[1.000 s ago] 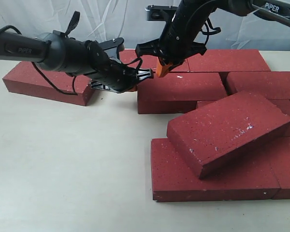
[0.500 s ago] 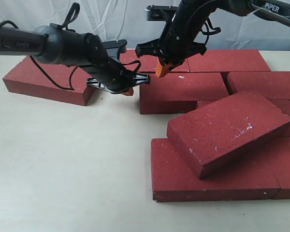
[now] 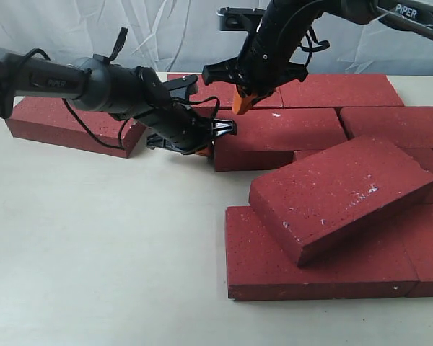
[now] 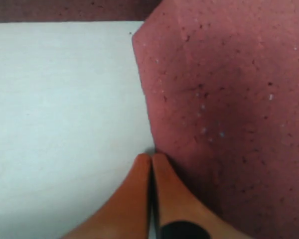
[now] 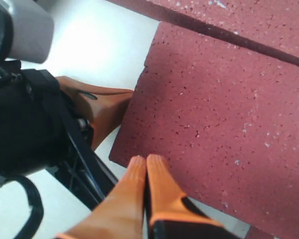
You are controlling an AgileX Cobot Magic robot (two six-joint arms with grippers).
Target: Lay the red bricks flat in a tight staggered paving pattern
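Note:
Several red bricks lie on the pale table. A middle-row brick (image 3: 278, 133) has my left gripper (image 3: 204, 150) against its left end, shut and empty. The left wrist view shows the shut orange tips of that gripper (image 4: 150, 157) touching the brick's edge (image 4: 224, 114). My right gripper (image 3: 240, 103) is also shut and empty, above the near edge of the same brick (image 5: 224, 109). Its tips (image 5: 146, 160) hover near the brick's corner. One brick (image 3: 343, 193) lies tilted on top of the front-row bricks (image 3: 303, 270). A lone brick (image 3: 68, 122) lies at the far left.
Back-row bricks (image 3: 343, 90) lie against the white curtain. Another middle-row brick (image 3: 397, 122) lies to the right. The left arm's orange fingers (image 5: 102, 107) and black frame show in the right wrist view. Bare table (image 3: 101, 252) spreads across the front left.
My left gripper has swung right against the middle brick's left end, and that brick has slid slightly to the right. The right gripper has stayed nearly still.

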